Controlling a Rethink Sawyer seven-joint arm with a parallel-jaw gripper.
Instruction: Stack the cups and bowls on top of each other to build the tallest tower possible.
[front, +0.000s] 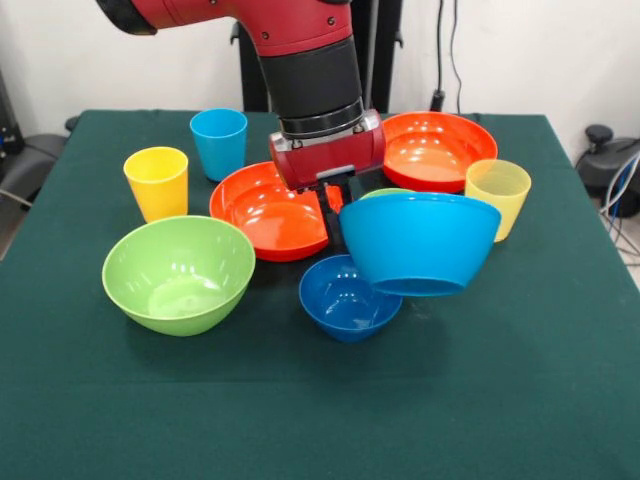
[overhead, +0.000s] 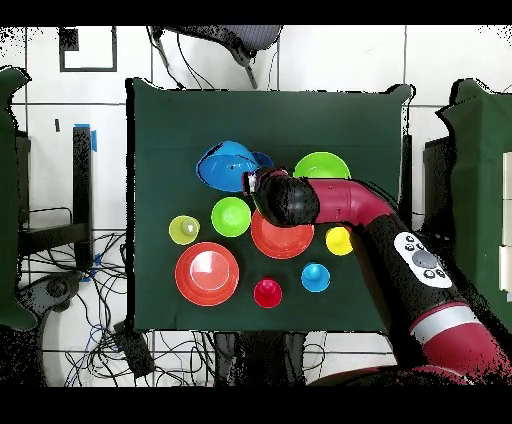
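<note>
Two things are mostly hidden in the front view: the small green bowl (overhead: 231, 216), only a sliver of its rim showing behind the big blue bowl (front: 420, 242), and the red cup (overhead: 267, 293), which lies behind the arm and shows only from overhead. The gripper (front: 338, 200) has its dark fingers clamped on the big blue bowl's rim and holds it tilted, clear of the tabletop (front: 520, 400), partly above the small dark blue bowl (front: 349, 297). How the fingers sit on the rim is hard to make out. No pile has been built; every other piece stands alone: the big green bowl (front: 179, 273), two orange-red bowls (front: 268, 211) (front: 437, 150), the yellow cup (front: 157, 182), the light blue cup (front: 219, 143) and the ribbed pale yellow cup (front: 498, 195). Dark green cloth covers the tabletop. Around it lie pale floor tiles, tangled cables (overhead: 100, 330) and a chair (overhead: 235, 38).
</note>
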